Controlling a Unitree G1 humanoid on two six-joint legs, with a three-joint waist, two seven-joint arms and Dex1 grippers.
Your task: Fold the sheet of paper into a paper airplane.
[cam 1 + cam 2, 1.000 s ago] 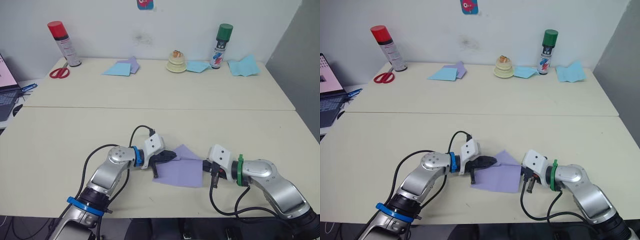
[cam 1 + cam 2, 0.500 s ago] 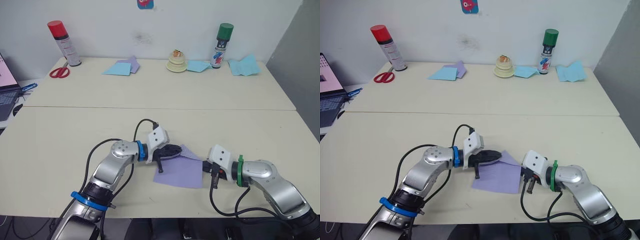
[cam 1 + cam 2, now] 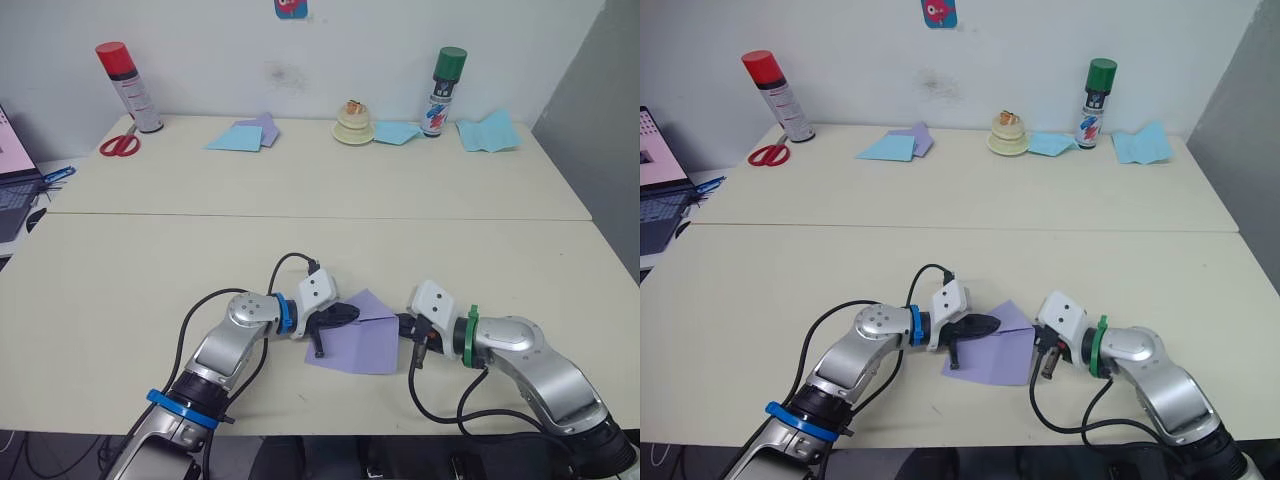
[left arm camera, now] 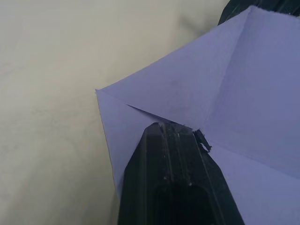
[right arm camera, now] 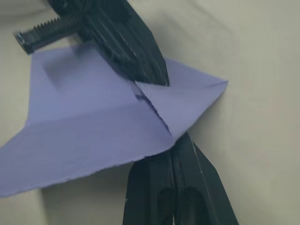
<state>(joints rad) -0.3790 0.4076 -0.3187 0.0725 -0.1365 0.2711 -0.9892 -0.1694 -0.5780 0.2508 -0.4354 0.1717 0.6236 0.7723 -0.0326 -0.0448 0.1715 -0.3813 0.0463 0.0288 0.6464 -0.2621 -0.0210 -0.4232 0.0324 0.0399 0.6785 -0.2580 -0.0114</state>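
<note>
The sheet of paper (image 3: 367,345) is lavender and lies near the table's front edge, partly folded, with a triangular flap on its far side. My left gripper (image 3: 352,315) is shut and its tip rests on the paper beside the flap's crease (image 4: 154,112). My right gripper (image 3: 404,326) is also shut. Its tip (image 5: 175,139) meets the paper's right edge, just under the corner of the flap. In the right wrist view the left gripper (image 5: 157,77) points across the paper toward my right one.
Along the far wall stand a red spray can (image 3: 128,87), scissors (image 3: 119,144), light blue papers (image 3: 238,136), a small cream stack (image 3: 353,124), a green spray can (image 3: 440,92) and more blue paper (image 3: 488,133). A laptop (image 3: 12,185) sits at the left.
My left gripper swung slightly away and came back onto the paper near the crease. My right gripper slid a little left against the paper's right edge. The paper's right edge has moved a little left with it.
</note>
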